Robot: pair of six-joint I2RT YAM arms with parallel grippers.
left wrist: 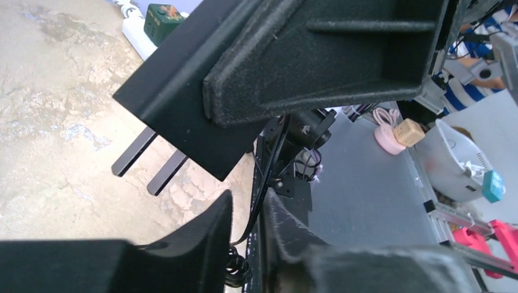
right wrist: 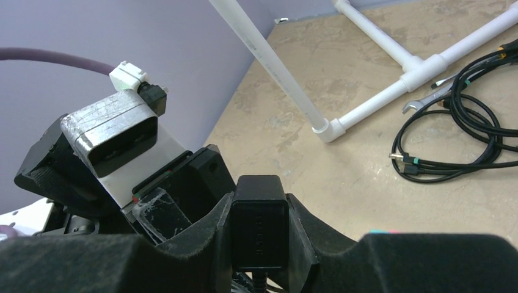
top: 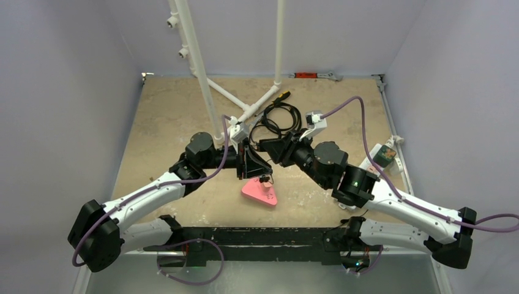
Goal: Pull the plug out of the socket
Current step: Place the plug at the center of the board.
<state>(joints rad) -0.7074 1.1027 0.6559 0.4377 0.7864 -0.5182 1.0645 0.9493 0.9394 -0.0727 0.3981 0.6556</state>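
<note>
My right gripper (right wrist: 259, 201) is shut on the black plug (right wrist: 259, 227), which stands upright between its pads. In the left wrist view the plug's two flat prongs (left wrist: 131, 152) stick out bare above the table, clear of any socket. The socket is a white power strip (top: 398, 162) at the table's right edge, with a green cube (top: 385, 154) plugged into it; the strip (left wrist: 135, 33) also shows behind the prongs. My left gripper (left wrist: 247, 207) faces the right gripper (top: 269, 149) at mid-table. Its fingers stand close around the plug's thin black cable (left wrist: 269, 177), and whether they pinch it is unclear.
A pink triangular piece (top: 259, 192) lies on the table just below the two grippers. Coiled black cables (top: 278, 119) and a white pipe frame (top: 202, 67) stand behind them. A wrench (top: 315, 75) lies at the back wall.
</note>
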